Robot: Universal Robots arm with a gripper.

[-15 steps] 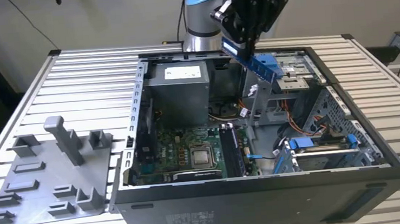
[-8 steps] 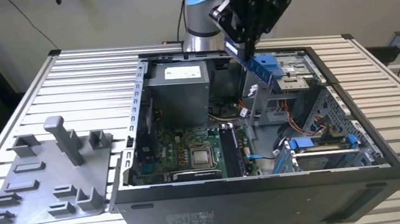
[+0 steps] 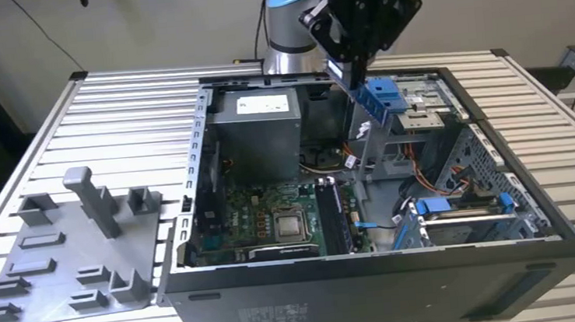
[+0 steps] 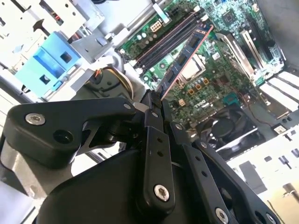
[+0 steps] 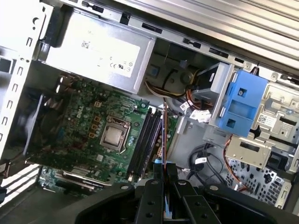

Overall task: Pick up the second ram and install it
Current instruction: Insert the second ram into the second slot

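The second ram (image 4: 187, 51) is a long thin dark board with a reddish edge, and my gripper (image 4: 156, 100) is shut on it near its middle. In the first wrist view the second ram (image 5: 164, 133) shows edge-on, sticking out from the gripper (image 5: 163, 165) toward the black memory slots (image 5: 145, 140) on the green motherboard (image 5: 88, 121). In the exterior view the gripper (image 3: 346, 58) hangs over the open computer case (image 3: 381, 278), well above the motherboard (image 3: 260, 210) and its slots (image 3: 332, 212). The stick is apart from the slots.
A blue drive caddy (image 3: 381, 98) and its metal cage stand close beside the gripper. The grey power supply (image 3: 253, 125) fills the case's far corner. A grey tray of upright holders (image 3: 56, 251) lies at the exterior view's left on the slatted table (image 3: 126, 105).
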